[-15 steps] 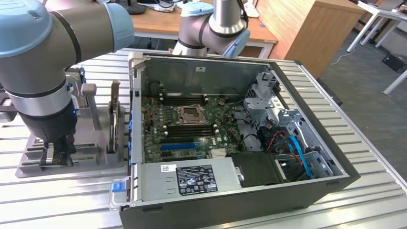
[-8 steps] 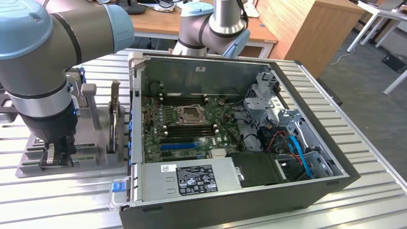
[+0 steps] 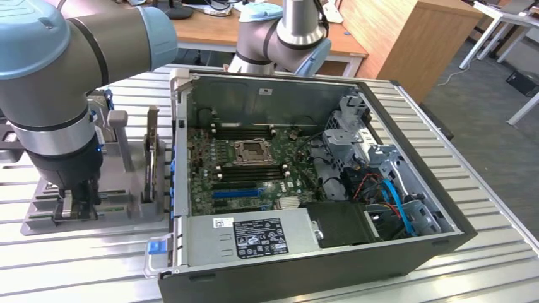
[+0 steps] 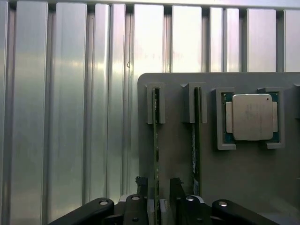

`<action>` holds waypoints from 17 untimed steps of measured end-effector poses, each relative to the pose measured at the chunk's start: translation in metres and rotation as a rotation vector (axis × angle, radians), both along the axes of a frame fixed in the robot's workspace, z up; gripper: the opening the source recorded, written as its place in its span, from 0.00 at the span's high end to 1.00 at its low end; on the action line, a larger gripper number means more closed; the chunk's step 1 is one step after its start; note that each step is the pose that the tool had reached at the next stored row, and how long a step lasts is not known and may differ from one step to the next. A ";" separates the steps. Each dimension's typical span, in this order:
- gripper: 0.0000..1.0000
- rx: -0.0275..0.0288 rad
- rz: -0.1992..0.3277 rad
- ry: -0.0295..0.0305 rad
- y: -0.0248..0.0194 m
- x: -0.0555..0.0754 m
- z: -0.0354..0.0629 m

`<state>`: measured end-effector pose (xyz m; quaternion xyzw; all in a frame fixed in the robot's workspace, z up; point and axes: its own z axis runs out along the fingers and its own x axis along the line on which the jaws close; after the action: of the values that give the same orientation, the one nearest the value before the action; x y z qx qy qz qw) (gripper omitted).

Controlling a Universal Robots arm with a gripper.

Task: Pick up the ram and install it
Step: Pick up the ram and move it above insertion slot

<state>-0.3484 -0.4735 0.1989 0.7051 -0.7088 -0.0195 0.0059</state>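
Note:
Two green ram sticks stand on edge in slots of a grey holder [image 4: 243,173]. The ram [image 4: 156,140] nearer the holder's edge runs down between my gripper's [image 4: 158,187] two black fingers [image 4: 140,197]. The fingers straddle it with a visible gap on one side, so the gripper is open. The second ram [image 4: 197,140] stands parallel beside it, just outside the fingers. In the exterior view my gripper [image 3: 74,207] is lowered onto the grey holder [image 3: 126,218] at the exterior view's left of the open computer case [image 3: 404,189].
A silver processor [image 4: 251,117] lies in a pocket of the holder beside the sticks. An upright expansion card [image 3: 151,158] stands on the holder close to the arm. The motherboard [image 3: 244,164] with its long memory slots lies open inside the case. The table is ribbed metal [image 4: 70,117].

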 end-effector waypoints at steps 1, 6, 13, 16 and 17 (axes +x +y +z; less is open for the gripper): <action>0.63 0.0000 0.000 0.0000 0.0000 0.000 0.0000; 0.70 0.0008 0.000 -0.0002 0.0000 0.000 -0.0003; 0.70 0.0010 0.000 -0.0001 -0.0004 0.000 -0.0008; 0.70 0.0009 0.000 -0.0001 -0.0014 0.001 -0.0008; 0.70 0.0009 0.000 -0.0001 -0.0016 0.001 -0.0008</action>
<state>-0.3473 -0.4751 0.1981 0.7051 -0.7088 -0.0198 0.0056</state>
